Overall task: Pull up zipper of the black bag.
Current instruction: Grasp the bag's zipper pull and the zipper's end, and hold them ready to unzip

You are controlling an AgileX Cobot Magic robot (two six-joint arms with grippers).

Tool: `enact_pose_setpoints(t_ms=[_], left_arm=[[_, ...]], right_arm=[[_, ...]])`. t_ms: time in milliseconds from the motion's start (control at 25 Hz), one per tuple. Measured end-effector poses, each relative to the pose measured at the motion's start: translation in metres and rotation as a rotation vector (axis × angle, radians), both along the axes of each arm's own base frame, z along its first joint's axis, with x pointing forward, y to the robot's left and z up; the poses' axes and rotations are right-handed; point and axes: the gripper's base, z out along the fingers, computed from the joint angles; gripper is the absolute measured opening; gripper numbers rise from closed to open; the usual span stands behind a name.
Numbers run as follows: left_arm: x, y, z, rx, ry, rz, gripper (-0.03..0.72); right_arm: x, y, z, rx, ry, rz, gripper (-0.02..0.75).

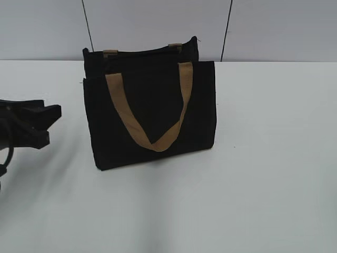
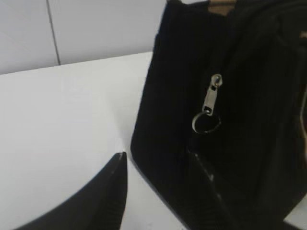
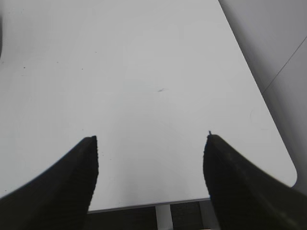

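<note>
The left gripper sits low over the white table, fingers spread and holding nothing, pointed at the black bag just to its right. In its wrist view the zipper — a silvery pull with a ring — hangs on the bag's end panel ahead, possibly just clear. The right gripper gapes wide over bare table — empty.

Bag mid-table — left pincer to its left
</note>
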Motion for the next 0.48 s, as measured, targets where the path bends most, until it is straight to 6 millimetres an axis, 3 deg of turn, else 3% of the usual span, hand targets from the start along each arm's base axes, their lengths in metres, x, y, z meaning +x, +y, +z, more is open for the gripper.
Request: enact_pose_setpoints(t_ms=[480], left_arm=[[0.048, -0.025, -0.055, 0.042, 0.075, -0.221, 0.356]], right_arm=[[0.0, 0.0, 0.0, 0.0, 0.0, 0.0, 0.522]])
